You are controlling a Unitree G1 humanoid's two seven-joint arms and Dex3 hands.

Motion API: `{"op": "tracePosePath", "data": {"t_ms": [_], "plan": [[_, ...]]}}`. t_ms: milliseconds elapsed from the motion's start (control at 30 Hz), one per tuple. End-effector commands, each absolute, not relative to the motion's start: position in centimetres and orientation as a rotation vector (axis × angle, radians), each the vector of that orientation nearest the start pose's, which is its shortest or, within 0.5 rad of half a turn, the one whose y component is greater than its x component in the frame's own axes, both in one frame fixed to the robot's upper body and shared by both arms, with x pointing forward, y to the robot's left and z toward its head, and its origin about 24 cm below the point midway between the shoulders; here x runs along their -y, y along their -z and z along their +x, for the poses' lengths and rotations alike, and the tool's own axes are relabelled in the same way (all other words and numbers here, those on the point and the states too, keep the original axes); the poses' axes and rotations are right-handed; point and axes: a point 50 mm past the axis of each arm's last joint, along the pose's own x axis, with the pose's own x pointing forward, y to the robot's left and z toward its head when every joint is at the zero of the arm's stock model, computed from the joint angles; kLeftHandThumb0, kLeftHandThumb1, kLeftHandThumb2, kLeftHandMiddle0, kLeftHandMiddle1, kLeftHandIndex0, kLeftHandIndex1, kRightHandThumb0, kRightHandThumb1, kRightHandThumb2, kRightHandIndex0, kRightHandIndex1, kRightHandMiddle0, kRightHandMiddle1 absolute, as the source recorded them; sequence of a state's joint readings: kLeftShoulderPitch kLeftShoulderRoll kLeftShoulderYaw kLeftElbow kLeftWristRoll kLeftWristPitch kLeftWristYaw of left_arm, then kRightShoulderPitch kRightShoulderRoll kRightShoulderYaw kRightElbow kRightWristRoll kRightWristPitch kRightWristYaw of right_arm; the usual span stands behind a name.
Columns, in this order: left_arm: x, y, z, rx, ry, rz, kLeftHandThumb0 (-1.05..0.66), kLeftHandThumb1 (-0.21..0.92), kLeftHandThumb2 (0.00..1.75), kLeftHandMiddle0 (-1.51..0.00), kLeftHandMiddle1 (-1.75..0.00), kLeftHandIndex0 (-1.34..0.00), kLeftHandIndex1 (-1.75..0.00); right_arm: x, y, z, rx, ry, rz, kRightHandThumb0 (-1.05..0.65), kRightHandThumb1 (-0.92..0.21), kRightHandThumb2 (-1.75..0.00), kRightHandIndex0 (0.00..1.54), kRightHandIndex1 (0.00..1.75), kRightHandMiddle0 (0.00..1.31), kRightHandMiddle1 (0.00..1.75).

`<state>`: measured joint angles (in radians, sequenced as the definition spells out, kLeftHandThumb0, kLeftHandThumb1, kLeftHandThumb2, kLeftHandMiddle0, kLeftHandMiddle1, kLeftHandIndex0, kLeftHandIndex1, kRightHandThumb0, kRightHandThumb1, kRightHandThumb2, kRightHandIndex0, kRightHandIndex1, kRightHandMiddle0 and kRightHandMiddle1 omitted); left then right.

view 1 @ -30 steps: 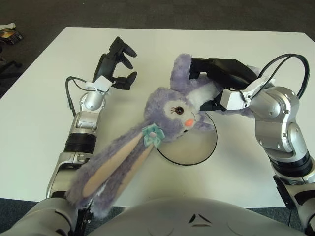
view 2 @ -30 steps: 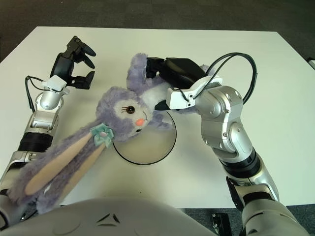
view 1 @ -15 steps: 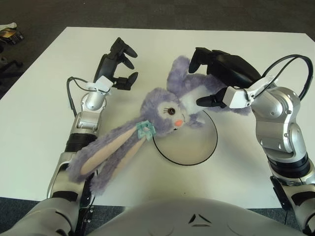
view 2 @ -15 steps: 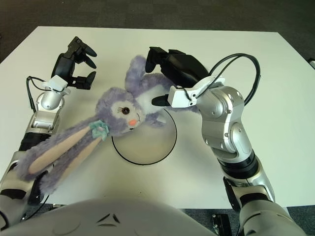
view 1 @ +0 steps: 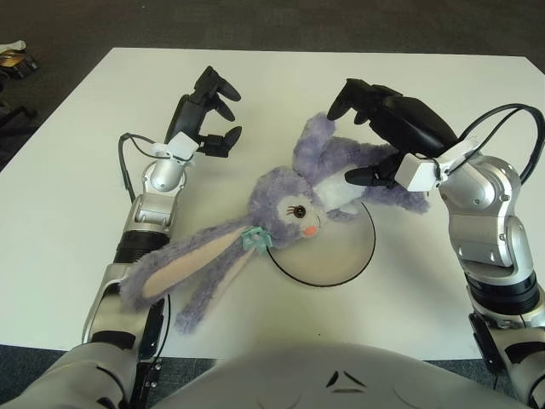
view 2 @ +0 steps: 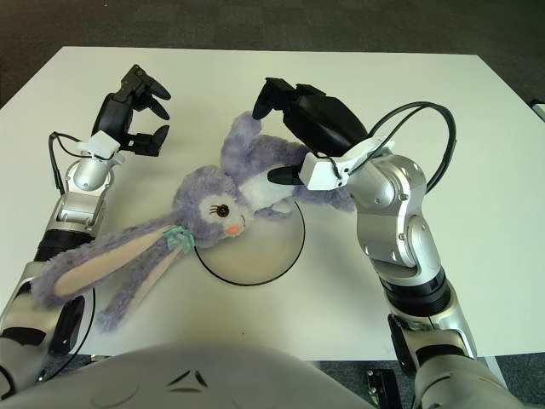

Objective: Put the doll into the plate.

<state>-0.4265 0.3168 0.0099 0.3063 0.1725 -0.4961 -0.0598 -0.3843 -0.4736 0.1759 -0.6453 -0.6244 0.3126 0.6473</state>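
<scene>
Since the earlier frames the doll has been lowered and released: its long ears, formerly raised towards the camera, are now laid flat across the white table, and the right hand has been opened and lifted off the body it was gripping.

At the left, the left hand is seen above the table with its dark fingers spread and nothing held, well apart from the doll. Below it, the doll's ears are draped over the left forearm near the table's front edge. The purple head, with a teal bow at the ear base, is laid over the left rim of the plate, while the body extends up and right beyond the rim. At the right, the right hand is held over the doll's body, fingers spread; whether they touch the plush cannot be told.
</scene>
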Motion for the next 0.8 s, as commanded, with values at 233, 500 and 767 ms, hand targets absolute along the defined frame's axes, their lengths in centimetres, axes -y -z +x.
{"op": "tracePosePath", "data": {"t_ms": [233,500,767], "plan": [[-17.3,-14.8,32.0,0.599,0.168,0.515,0.00,0.46,1.08,-0.65,-1.49,-0.29,-1.75,13.1,-23.0,24.6,0.484,-0.409,-1.157,-0.55,-0.35,-1.17,0.07,0.98,0.00,1.12],[-17.2,-14.8,32.0,0.598,0.166,0.519,0.00,0.45,1.08,-0.65,-1.48,-0.30,-1.75,13.0,-23.4,24.8,0.391,-0.466,-1.231,-0.28,-0.20,-1.22,0.14,0.99,0.01,1.28],[-17.1,-14.8,32.1,0.595,0.165,0.513,-0.01,0.45,1.10,-0.64,-1.53,-0.28,-1.75,14.4,-23.6,24.7,0.364,-0.437,-1.189,-0.35,-0.25,-1.17,0.10,0.83,0.00,1.19]]}}
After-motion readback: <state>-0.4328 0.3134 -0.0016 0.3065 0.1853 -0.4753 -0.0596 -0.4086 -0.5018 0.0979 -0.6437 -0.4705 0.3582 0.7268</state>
